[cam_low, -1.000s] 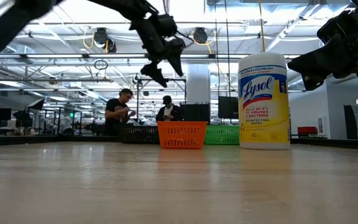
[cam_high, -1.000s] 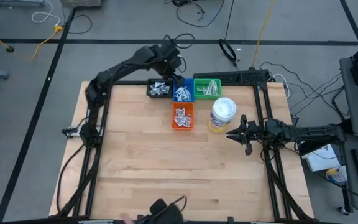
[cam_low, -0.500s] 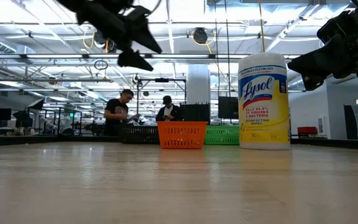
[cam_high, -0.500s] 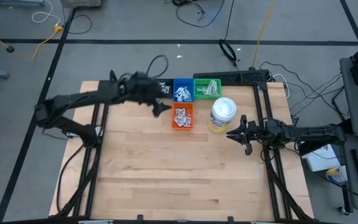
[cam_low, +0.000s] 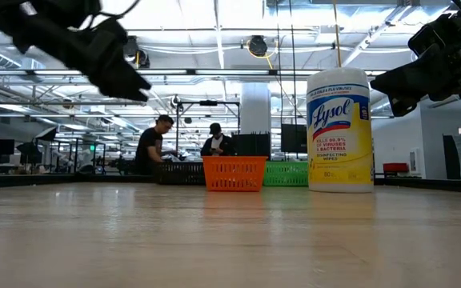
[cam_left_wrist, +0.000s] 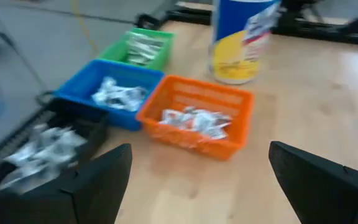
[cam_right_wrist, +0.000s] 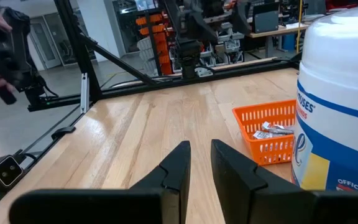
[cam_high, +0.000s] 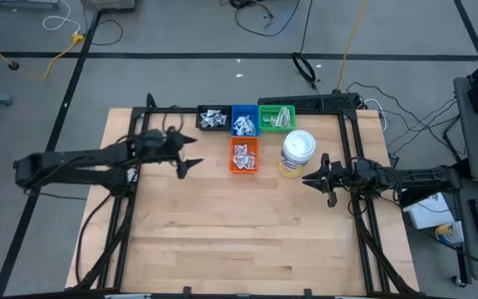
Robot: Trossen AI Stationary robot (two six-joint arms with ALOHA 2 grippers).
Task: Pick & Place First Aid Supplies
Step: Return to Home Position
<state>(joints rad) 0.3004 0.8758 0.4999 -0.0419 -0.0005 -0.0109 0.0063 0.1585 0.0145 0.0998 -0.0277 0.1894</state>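
Four small plastic bins are sitting at the upper middle of the pale plank bench. Three are standing in a row: one black bin, one blue bin and one green bin. One orange mesh basket is sitting just below the blue one. The first aid supplies are lying inside them: white square packets in the black, blue and orange ones, and pale wrapped strips in the green. One round yellow-and-white canister is standing right of the basket, reading "Lysol", "Disinfecting Wipes" and "Kills 99.9% of viruses & bacteria". The left pincer is hovering left of the basket, spread wide and grasping nothing. The right pincer is waiting right of the canister, its fingers nearly together and grasping nothing.
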